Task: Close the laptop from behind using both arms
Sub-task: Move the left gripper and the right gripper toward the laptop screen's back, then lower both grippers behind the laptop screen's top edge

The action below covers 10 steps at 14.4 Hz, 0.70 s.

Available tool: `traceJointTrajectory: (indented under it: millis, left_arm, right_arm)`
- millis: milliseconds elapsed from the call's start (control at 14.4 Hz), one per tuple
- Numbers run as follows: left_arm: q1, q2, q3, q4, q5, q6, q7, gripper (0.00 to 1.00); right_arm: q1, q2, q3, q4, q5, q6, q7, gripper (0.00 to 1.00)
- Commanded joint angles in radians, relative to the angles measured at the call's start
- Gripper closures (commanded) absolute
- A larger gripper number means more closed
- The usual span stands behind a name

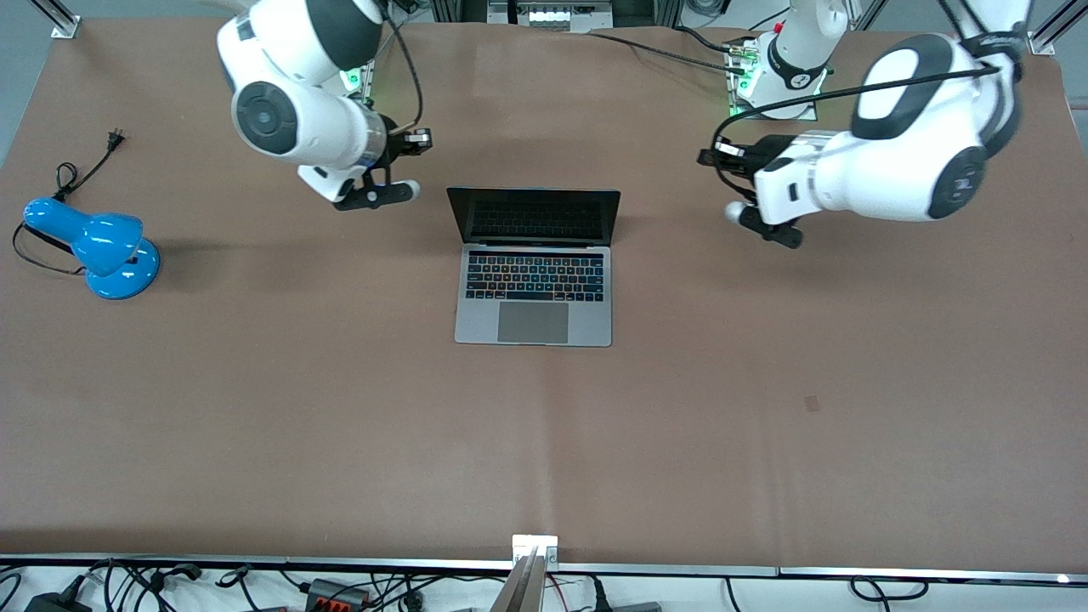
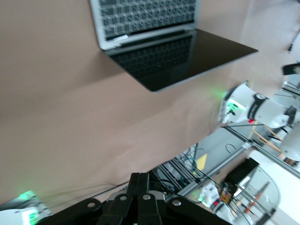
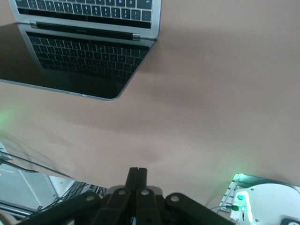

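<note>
The silver-grey laptop [image 1: 534,272] stands open at mid table, its dark screen upright and its keyboard facing the front camera. My right gripper [image 1: 423,139] is shut and empty. It hangs over bare table beside the laptop's lid, toward the right arm's end. My left gripper [image 1: 707,158] is shut and empty. It hangs over bare table beside the lid, toward the left arm's end. The right wrist view shows the closed fingertips [image 3: 137,174] and the laptop [image 3: 79,56]. The left wrist view shows the same [image 2: 139,180], with the laptop [image 2: 178,56] apart from them.
A blue desk lamp [image 1: 93,246] with a black cord lies near the right arm's end of the brown table [image 1: 544,425]. The arm bases stand along the table's edge farthest from the front camera, each with a green light [image 3: 241,199] [image 2: 230,108].
</note>
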Motion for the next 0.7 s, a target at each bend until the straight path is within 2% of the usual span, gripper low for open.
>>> traceJointTrajectory:
  millis: [0,209,418,627]
  left_arm:
    - [0.010,-0.070,-0.067,-0.107,-0.048,0.049,0.059,0.99]
    - [0.008,-0.157,-0.177,-0.281,-0.104,0.273,0.084,0.99]
    - [0.006,-0.151,-0.295,-0.368,-0.129,0.487,0.090,0.99]
    - [0.006,-0.118,-0.379,-0.425,-0.137,0.672,0.090,0.99]
  right_arm:
    - [0.043,0.017,-0.011,-0.035,0.023,0.045,0.012,1.00]
    - [0.108,0.049,-0.012,-0.035,0.021,0.108,0.085,1.00]
    - [0.113,0.080,-0.011,-0.029,0.021,0.142,0.085,1.00]
    - [0.118,0.104,-0.012,-0.026,0.021,0.165,0.085,1.00]
